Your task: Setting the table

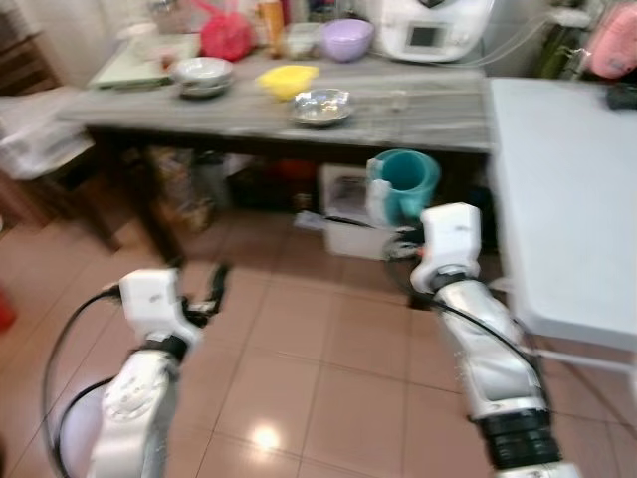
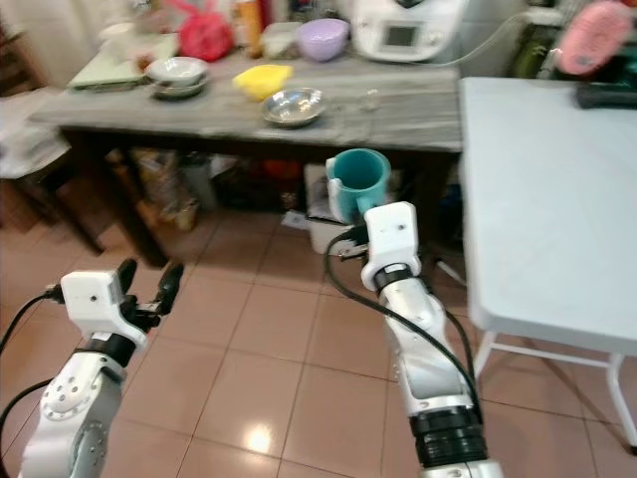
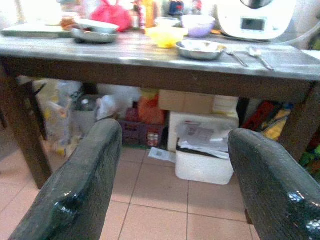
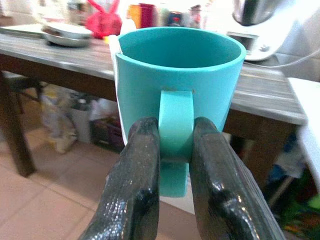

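A teal ceramic mug (image 4: 177,85) is sitting upright in the centre of the right wrist view, its handle pinched between the 2 black fingers (image 4: 137,190) of the right gripper (image 4: 175,145). In the right eye view the mug is hanging in the air just above centre frame, in front of the edge of a long grey wood-grain table (image 2: 398,110) and above the tiled floor (image 2: 269,339).

The left gripper (image 2: 147,282) is showing at the lower left of the right eye view, its 2 fingers spread apart and holding nothing; in the left wrist view they are framing the space beneath the table.

On the table, across the top of the frame, a shallow steel bowl (image 2: 293,106) is lying beside a yellow plastic bowl (image 2: 261,80). Stacked pale plates (image 2: 176,75) are resting further left, with a lilac bowl (image 2: 322,38) and a white kitchen appliance (image 2: 406,28) behind. A fork and spoon (image 3: 248,54) are lying beside the steel bowl in the left wrist view.

A white table (image 2: 547,199) is occupying the right side of the frame. A white box (image 3: 205,160) is standing under the grey table.
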Available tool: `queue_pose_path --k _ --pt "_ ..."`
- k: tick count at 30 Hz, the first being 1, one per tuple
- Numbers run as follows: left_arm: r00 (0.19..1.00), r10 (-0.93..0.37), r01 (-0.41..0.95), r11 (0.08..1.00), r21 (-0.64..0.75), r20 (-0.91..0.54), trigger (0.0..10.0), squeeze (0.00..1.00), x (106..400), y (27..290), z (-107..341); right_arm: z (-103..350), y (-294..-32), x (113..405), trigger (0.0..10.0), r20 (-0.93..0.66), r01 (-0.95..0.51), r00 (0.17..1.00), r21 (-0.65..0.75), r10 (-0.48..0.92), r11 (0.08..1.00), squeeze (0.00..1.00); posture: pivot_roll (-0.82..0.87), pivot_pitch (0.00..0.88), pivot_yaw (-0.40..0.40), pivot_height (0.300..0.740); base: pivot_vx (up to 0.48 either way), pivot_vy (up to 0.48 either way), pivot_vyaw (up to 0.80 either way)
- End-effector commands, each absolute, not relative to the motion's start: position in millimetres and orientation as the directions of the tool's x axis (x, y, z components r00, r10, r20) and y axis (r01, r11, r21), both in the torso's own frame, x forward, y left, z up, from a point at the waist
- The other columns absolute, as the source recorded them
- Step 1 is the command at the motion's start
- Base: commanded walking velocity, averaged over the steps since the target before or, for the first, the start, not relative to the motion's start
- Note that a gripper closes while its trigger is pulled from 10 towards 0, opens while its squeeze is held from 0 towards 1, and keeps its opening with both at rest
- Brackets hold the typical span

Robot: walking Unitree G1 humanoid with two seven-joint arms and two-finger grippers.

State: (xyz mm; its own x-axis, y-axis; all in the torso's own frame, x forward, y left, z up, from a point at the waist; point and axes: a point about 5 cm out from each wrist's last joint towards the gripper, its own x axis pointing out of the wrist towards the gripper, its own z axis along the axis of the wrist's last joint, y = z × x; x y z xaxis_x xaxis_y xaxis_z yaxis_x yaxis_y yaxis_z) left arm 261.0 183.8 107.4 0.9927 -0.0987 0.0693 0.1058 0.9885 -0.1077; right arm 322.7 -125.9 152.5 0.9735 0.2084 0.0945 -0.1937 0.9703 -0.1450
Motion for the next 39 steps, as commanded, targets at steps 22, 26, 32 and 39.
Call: queue_pose_path --k 22,26,32,39 --pt "0.973 -0.172 0.19 0.975 -0.113 0.153 10.0 0.0 269 163 132 167 -141 327 10.0 0.152 -0.143 0.974 -0.168 0.169 0.975 0.0 -0.09 0.025 0.074 0.74 0.48 0.0 0.0" --pt "0.972 -0.174 0.193 0.975 -0.114 0.158 10.0 0.0 269 162 134 170 -139 327 10.0 0.163 -0.172 0.966 -0.165 0.198 0.971 0.0 -0.09 0.025 0.074 0.74 0.48 0.0 0.0" --pt "0.971 -0.176 0.196 0.974 -0.115 0.164 10.0 0.0 269 160 136 176 -136 326 10.0 0.187 -0.199 0.954 -0.185 0.233 0.962 0.0 -0.09 0.022 0.07 0.74 0.48 0.0 0.0" --pt "0.968 -0.175 0.198 0.973 -0.117 0.177 10.0 0.0 270 159 141 180 -133 326 10.0 0.2 -0.219 0.945 -0.196 0.258 0.956 0.0 -0.09 0.024 0.069 0.74 0.48 0.0 0.0"
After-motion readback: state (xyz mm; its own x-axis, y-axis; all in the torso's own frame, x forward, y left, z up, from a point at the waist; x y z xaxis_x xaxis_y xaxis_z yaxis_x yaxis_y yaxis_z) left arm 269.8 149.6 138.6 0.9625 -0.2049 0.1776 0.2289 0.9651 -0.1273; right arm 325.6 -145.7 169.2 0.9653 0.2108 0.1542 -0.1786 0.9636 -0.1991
